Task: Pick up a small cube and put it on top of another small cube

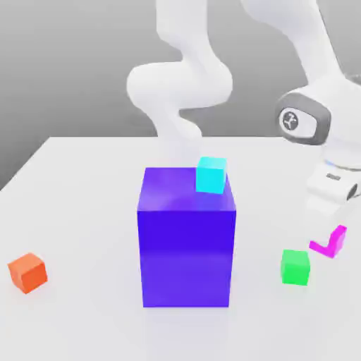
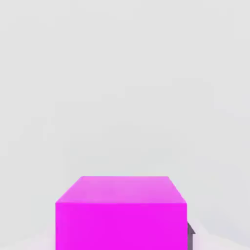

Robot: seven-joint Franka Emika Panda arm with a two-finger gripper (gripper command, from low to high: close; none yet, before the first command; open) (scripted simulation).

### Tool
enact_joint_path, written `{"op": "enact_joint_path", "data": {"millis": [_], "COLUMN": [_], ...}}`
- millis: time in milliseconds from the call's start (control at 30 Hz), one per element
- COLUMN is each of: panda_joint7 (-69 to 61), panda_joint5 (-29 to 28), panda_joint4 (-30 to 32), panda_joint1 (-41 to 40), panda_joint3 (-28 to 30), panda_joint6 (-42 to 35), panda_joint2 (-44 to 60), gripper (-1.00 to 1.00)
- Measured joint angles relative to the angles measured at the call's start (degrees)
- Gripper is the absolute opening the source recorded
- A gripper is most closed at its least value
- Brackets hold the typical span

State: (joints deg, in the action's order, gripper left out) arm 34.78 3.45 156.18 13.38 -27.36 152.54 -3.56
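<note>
The small magenta cube [image 2: 121, 212] is sitting low and centre in the hand view, its flat top and front face showing, with a dark fingertip edge peeking out at its lower right side; in the exterior view it is hanging at the right edge of the frame, just below the white hand, clear of the table [image 1: 84, 183]. The gripper [image 1: 337, 220] is pressing together on it, pinching it across two opposite flat faces. Judging by its crisp edges and plain shaded faces, the cube is looking rigid, light and smooth, so it is probably sliding easily if the squeeze is off-centre; taking it square across parallel faces, near the middle, is seeming the safest hold. Just to its lower left in the exterior view, the green cube [image 1: 295, 267] is resting on the table. Farther left, in the centre of the frame, the large blue-violet block [image 1: 186, 247] is carrying a cyan cube [image 1: 211, 175] on its top right corner. The orange cube [image 1: 27, 273] is lying well apart at the lower left.
</note>
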Motion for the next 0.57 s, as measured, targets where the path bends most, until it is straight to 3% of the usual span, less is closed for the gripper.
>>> {"op": "enact_joint_path", "data": {"millis": [100,267,300,500,567], "panda_joint7": [-1.05,7.74,9.06,9.69,7.29], "panda_joint5": [1.05,-11.40,-13.22,-14.11,-10.74], "panda_joint4": [3.24,3.19,3.11,3.06,3.23], "panda_joint1": [0.50,1.87,2.48,2.81,2.34], "panda_joint3": [0.83,5.27,6.22,6.71,5.42], "panda_joint6": [2.80,11.77,12.78,13.29,11.45], "panda_joint2": [-0.84,8.98,10.21,10.82,8.57], "gripper": [-1.00,-1.00,1.00,1.00,1.00]}}
